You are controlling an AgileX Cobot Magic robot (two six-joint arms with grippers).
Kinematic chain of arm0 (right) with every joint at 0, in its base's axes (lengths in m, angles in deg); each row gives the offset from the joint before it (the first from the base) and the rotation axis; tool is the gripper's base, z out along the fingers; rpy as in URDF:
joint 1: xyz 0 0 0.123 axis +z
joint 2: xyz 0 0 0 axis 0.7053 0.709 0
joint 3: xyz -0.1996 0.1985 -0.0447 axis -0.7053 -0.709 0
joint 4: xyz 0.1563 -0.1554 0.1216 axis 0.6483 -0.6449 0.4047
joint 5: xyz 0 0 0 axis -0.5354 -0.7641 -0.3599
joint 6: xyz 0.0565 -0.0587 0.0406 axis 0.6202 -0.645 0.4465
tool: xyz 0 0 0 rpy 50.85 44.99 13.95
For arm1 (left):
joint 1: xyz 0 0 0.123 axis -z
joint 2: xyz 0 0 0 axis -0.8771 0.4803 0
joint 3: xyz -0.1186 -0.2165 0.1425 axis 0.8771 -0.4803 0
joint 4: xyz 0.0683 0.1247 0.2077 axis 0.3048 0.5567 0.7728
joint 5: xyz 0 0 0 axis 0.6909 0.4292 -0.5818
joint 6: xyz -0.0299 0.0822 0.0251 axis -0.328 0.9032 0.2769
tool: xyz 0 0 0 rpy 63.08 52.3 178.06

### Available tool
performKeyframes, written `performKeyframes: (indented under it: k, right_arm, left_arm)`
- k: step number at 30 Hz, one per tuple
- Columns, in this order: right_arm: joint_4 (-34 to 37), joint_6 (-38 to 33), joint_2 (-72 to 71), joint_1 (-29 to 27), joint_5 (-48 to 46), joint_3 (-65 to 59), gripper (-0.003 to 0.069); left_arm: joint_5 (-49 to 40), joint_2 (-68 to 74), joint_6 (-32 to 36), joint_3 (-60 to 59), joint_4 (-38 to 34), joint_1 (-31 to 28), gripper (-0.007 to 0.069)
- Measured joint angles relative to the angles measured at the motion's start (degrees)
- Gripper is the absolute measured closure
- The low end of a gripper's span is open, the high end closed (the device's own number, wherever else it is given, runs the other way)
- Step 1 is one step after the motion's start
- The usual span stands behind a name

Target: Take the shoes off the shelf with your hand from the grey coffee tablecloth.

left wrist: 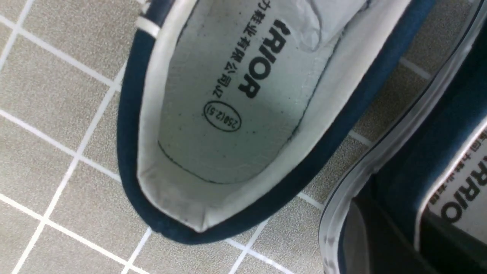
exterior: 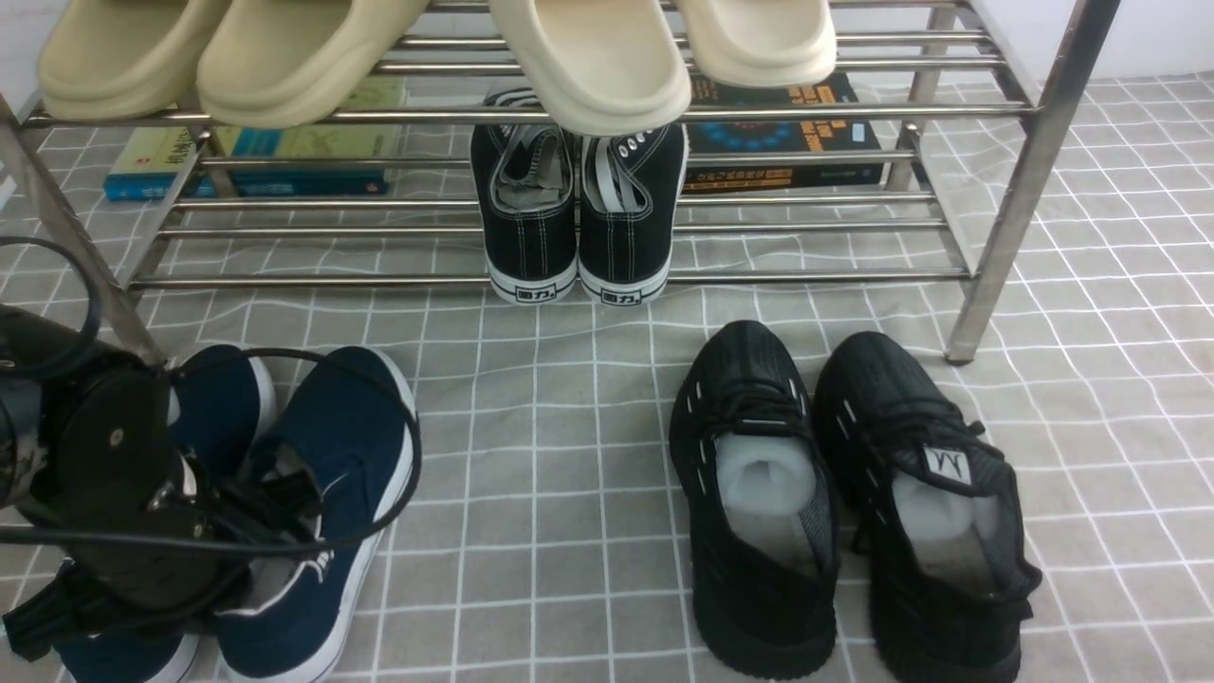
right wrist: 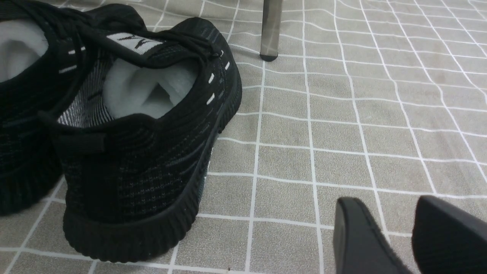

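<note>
Both navy shoes lie on the grey coffee tablecloth at the front left, off the shelf. One navy shoe has its inner side wall between the fingers of my left gripper. The left wrist view shows that wall pinched, with one finger outside it and the other inside over the insole. Beside it lies the second navy shoe, untouched. My right gripper hovers open and empty over the cloth, right of the black knit trainers.
Two black knit trainers sit on the cloth at front right, near the shelf's right leg. Black lace-up sneakers stand on the lower tier, beige slippers on the top tier. Books lie behind.
</note>
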Motion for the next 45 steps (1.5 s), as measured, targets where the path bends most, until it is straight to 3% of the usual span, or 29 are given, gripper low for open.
performKeyframes:
  k: [2,7,10,13,14,16,17,19,21,24,28,45]
  right_arm:
    - [0.0,0.0,0.0,0.0,0.0,0.0,0.0421]
    - [0.0,0.0,0.0,0.0,0.0,0.0,0.0421]
    - [0.0,0.0,0.0,0.0,0.0,0.0,0.0421]
    - [0.0,0.0,0.0,0.0,0.0,0.0,0.0421]
    - [0.0,0.0,0.0,0.0,0.0,0.0,0.0421]
    - [0.0,0.0,0.0,0.0,0.0,0.0,0.0421]
    - [0.0,0.0,0.0,0.0,0.0,0.0,0.0421]
    - [0.0,0.0,0.0,0.0,0.0,0.0,0.0421]
    - [0.0,0.0,0.0,0.0,0.0,0.0,0.0421]
    - [0.0,0.0,0.0,0.0,0.0,0.0,0.0421]
    - [0.0,0.0,0.0,0.0,0.0,0.0,0.0421]
    - [0.0,0.0,0.0,0.0,0.0,0.0,0.0421]
  left_arm:
    - [-0.5,-0.3,0.7,0.0,0.0,0.0,0.0505]
    - [-4.0,-5.3,4.0,0.0,0.0,0.0,0.0337]
    - [-8.2,-9.6,8.7,0.3,0.0,0.0,0.0314]
    - [-11.5,-14.4,14.4,0.6,0.0,0.0,0.0345]
    - [-13.9,-17.9,18.1,0.6,-0.7,0.0,0.0405]
    - [-14.8,-19.7,20.5,0.5,-1.2,0.0,0.0438]
    - [-15.9,-23.9,24.4,-0.1,-3.5,0.0,0.0524]
    - [-15.5,-29.2,29.8,-2.0,-7.9,0.0,0.0594]
    - [-13.4,-33.1,33.7,-4.0,-11.7,0.0,0.0616]
    - [-4.6,-40.7,39.6,-8.6,-20.3,0.0,0.0623]
    - [3.1,-46.2,41.6,-11.3,-23.8,0.0,0.0623]
    - [6.9,-49.4,42.0,-12.4,-19.3,0.0,0.0613]
